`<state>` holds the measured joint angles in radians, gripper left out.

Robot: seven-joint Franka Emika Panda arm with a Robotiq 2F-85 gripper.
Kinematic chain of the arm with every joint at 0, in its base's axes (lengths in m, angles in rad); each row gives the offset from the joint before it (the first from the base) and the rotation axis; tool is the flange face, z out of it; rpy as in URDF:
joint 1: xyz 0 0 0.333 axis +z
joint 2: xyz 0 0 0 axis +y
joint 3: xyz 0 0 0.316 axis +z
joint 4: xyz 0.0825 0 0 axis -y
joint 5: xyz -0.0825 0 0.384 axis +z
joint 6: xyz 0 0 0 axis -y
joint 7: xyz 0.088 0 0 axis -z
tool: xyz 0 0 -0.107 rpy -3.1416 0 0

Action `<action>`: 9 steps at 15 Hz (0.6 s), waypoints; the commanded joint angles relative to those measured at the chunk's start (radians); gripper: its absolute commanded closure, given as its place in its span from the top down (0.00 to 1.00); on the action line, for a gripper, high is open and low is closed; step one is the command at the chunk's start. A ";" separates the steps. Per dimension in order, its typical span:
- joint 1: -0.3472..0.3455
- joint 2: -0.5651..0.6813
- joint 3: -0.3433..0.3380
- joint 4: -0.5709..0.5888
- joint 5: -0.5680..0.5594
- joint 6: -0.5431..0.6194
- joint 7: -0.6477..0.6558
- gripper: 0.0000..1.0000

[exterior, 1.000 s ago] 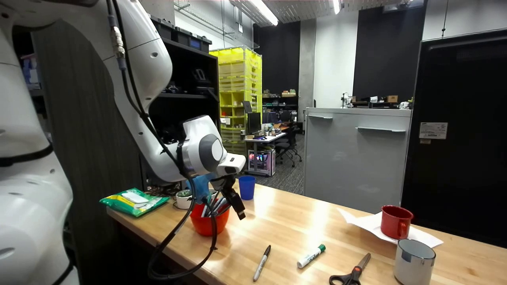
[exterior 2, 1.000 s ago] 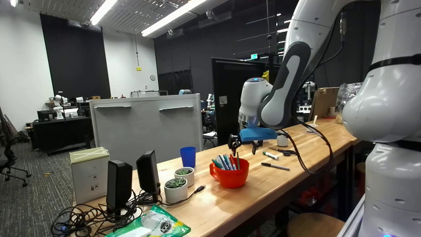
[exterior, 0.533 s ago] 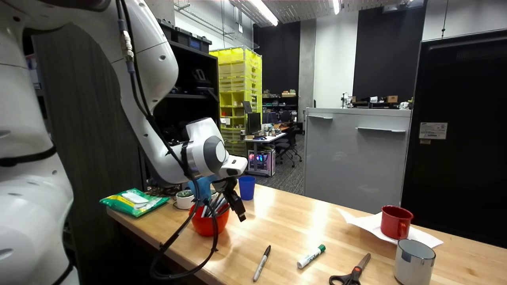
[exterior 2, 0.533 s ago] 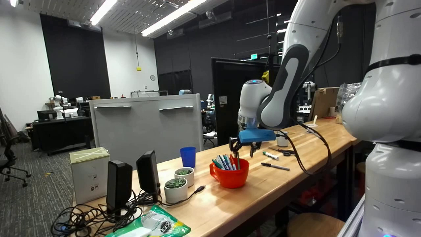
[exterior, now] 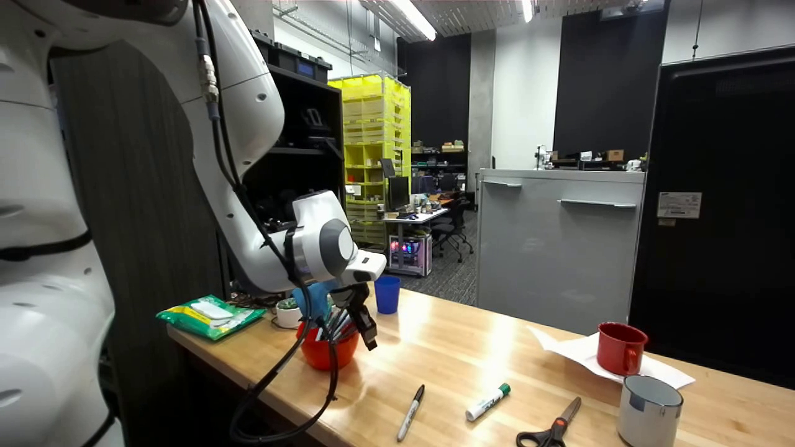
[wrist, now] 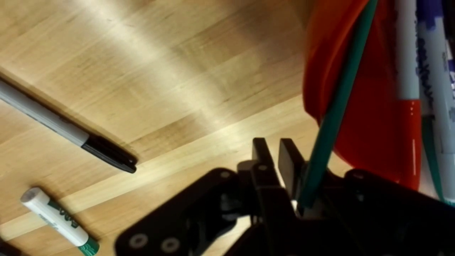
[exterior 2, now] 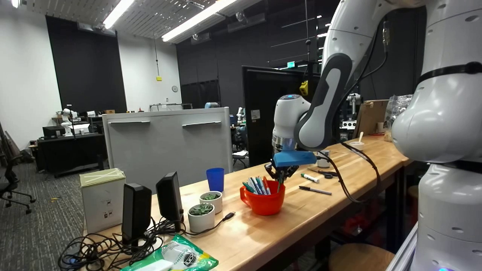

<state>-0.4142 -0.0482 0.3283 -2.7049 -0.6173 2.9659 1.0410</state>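
My gripper is just above the orange-red cup, beside its rim. Its jaws are close together, and a narrow gap with nothing in it shows between the pads. A green pencil-like stick leans out of the cup and crosses over one of my fingers, outside the gap; whether it touches that finger I cannot tell. In an exterior view the stick's top disappears among the fingers. Several markers stand in the same cup, including a red-capped marker.
On the table lie a silver pen, a green-capped marker and scissors. A silver mug and a red mug stand farther off. Near the orange-red cup are a blue cup, potted plants and speakers.
The jaws have come from wide apart to nearly together. My gripper has dropped slightly. The green stick has shifted and tilted in the cup, with its top toward the gripper's middle.
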 commanded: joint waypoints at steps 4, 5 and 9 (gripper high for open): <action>0.012 0.004 0.023 0.005 -0.032 -0.030 0.052 0.00; 0.014 0.002 0.025 0.006 -0.034 -0.032 0.054 0.00; 0.018 -0.013 0.036 0.007 -0.032 -0.038 0.061 0.26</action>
<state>-0.4005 -0.0433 0.3497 -2.7030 -0.6174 2.9523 1.0530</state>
